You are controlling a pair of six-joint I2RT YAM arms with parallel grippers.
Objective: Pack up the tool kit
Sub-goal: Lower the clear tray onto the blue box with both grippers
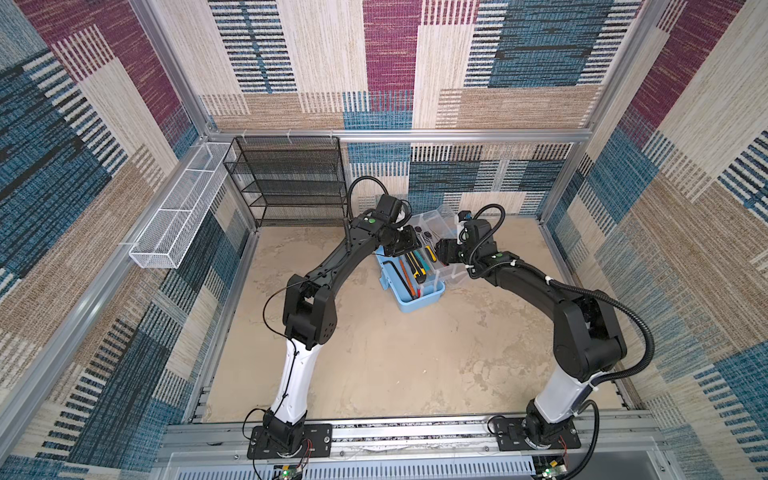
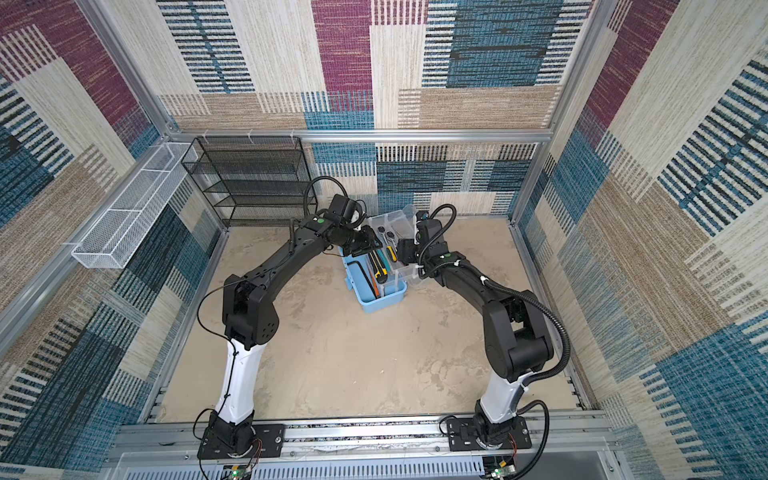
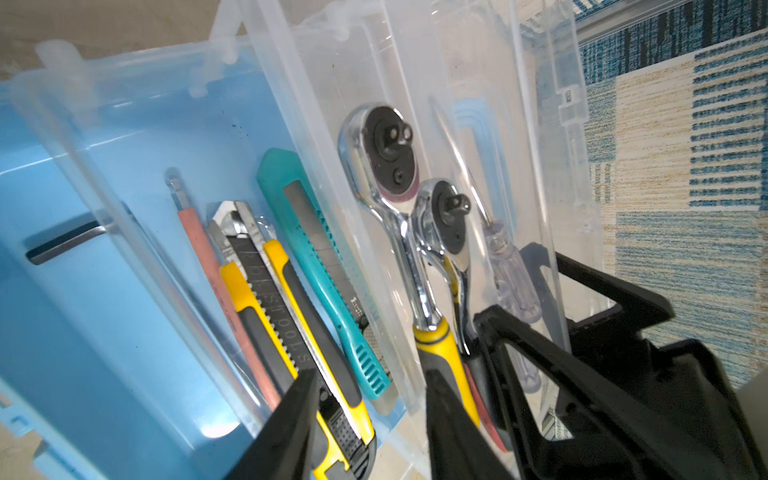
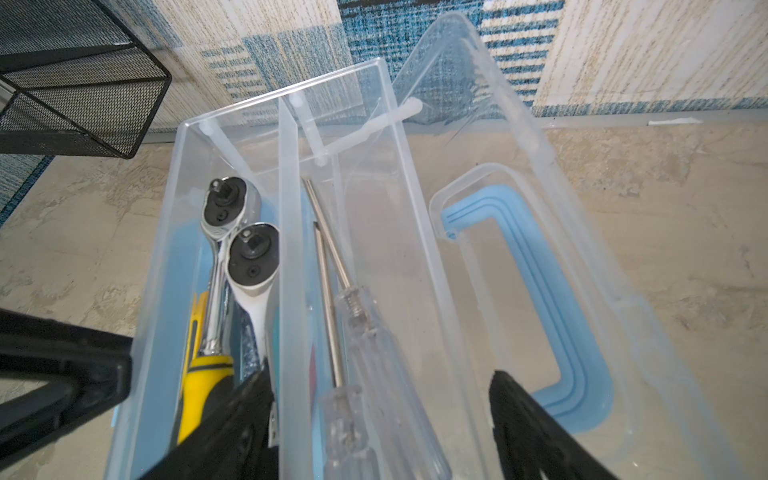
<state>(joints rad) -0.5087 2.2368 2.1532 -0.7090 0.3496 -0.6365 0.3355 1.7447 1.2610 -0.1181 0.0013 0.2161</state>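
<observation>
Left gripper (image 3: pixel 370 376) and right gripper (image 4: pixel 380 374) meet over the open light-blue case (image 1: pixel 415 303) on the table's (image 1: pixel 374 353) far half.
Left jaws stand partly apart above the yellow utility knife (image 3: pixel 286 316), clamping nothing. Right jaws straddle the clear tray's (image 4: pixel 166 249) screwdriver compartment, wide open and not grasping it. Case's long axis runs near to far. Its ratchets (image 3: pixel 386 166) lie along it, heads toward the back wall (image 1: pixel 457 178).

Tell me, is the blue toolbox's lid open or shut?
Open. The clear lid is swung back off the blue case, and the knives inside lie uncovered.
</observation>
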